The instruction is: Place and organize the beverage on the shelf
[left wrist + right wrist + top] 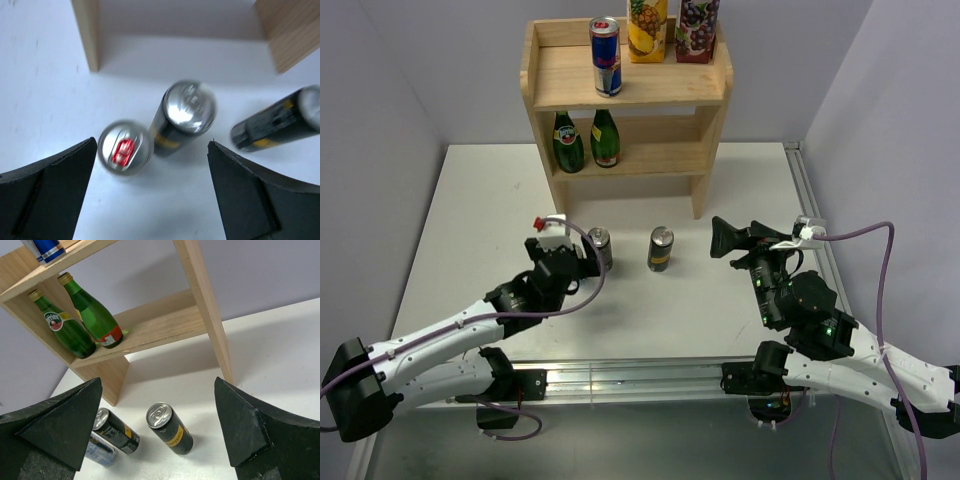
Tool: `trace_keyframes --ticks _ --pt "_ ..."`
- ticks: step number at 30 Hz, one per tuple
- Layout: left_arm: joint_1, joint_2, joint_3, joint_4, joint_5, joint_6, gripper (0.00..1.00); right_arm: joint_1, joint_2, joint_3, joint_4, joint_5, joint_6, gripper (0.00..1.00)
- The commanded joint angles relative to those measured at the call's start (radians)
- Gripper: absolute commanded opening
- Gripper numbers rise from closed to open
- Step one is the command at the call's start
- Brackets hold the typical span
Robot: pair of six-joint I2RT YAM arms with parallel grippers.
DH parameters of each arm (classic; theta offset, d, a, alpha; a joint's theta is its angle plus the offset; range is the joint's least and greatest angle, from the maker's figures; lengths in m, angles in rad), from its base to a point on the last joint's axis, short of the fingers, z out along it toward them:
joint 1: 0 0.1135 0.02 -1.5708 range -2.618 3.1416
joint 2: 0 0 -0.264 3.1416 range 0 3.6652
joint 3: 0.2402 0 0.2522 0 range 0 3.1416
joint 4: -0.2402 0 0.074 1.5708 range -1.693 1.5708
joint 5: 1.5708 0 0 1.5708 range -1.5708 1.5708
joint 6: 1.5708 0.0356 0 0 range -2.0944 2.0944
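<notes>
Left wrist view has the left gripper [151, 144], spread wide and empty, over a silver-topped red-tabbed can [124, 147] just beside a slim black-and-yellow can [182, 117], so closing could topple either.

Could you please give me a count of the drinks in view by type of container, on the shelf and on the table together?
Cans: 4 (a blue can on the shelf; two black cans and a silver can on the table)
Green bottles: 2
Juice cartons: 2
Total: 8
</notes>
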Motion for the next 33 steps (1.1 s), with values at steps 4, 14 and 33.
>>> trace_keyframes --ticks 4,14,33 --pt "-0.063 -0.031 -0.120 -0.047 -0.096 -0.218 0.99 -0.008 -0.011 0.009 -0.010 -0.005 0.023 1.00" --pt "-0.098 0.130 -0.142 0.050 -0.199 -0.293 0.99 -0.008 -0.025 -0.001 -0.013 -0.002 0.017 1.00" --pt "-0.112 0.453 -0.304 0.623 -0.412 -0.222 0.97 -0.006 -0.045 -0.030 -0.016 0.009 0.012 1.00"
